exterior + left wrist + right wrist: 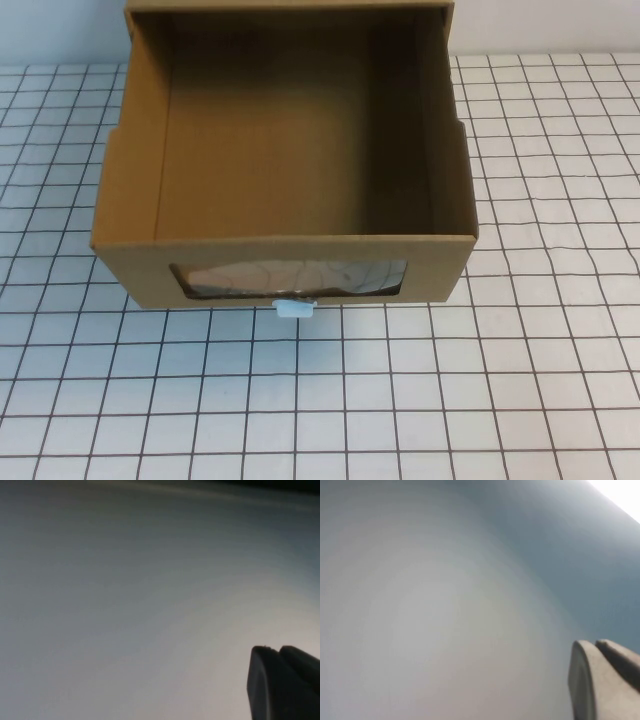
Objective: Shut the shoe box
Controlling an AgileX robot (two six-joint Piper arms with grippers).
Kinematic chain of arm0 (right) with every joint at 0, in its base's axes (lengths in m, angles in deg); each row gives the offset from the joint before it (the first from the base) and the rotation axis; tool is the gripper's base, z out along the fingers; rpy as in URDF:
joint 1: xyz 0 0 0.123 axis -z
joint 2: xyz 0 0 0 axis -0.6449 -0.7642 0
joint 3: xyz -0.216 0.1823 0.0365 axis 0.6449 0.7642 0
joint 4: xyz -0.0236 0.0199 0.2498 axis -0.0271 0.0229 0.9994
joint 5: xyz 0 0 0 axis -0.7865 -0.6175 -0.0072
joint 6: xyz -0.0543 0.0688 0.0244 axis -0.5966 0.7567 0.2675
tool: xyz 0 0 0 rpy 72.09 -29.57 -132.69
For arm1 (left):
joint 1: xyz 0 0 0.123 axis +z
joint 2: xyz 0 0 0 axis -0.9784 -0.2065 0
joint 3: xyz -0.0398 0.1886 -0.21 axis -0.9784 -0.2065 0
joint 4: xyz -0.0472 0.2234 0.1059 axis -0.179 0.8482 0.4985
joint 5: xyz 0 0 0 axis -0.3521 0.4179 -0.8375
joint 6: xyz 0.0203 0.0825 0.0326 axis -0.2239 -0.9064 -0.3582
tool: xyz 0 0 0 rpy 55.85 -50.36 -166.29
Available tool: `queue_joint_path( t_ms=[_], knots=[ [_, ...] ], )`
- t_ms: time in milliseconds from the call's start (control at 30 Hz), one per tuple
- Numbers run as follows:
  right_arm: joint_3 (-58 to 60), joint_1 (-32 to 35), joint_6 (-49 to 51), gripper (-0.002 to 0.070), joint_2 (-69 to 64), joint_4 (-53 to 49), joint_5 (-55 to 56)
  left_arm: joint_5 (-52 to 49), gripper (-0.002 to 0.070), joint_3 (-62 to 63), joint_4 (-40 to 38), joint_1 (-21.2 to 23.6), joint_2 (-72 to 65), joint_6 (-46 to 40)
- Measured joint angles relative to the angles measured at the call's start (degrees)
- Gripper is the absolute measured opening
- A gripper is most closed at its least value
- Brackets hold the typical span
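Observation:
The shoe box (130, 262) is brown cardboard and stands at the back of the table in the high view. Its drawer is pulled out toward me and its inside is empty. The front wall has a clear plastic window (290, 277) with a small white pull tab (294, 307) just below it. The outer sleeve (290, 6) shows at the far edge. Neither arm shows in the high view. My left gripper (277, 650) is shut and empty before a blank pale surface. My right gripper (595, 644) is shut and empty before a similar blank surface.
The table (400, 400) has a white cover with a black grid. It lies bare in front of the box and to both sides. A pale wall (550, 25) stands behind the table.

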Motion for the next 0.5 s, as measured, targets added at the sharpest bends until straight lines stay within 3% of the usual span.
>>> queue_joint_path(
  t_ms=[200, 500],
  knots=[
    [-14.34, 0.00, -0.36, -0.0013, 0.00, -0.02, -2.97, -3.21, -0.0002, 16.05, -7.85, 0.00, -0.32, -2.44],
    [-31.52, 0.00, 1.38, -0.0014, -9.50, -1.90, 3.89, -3.45, -0.0002, 37.26, -8.99, 0.00, -12.11, -3.98]
  ],
)
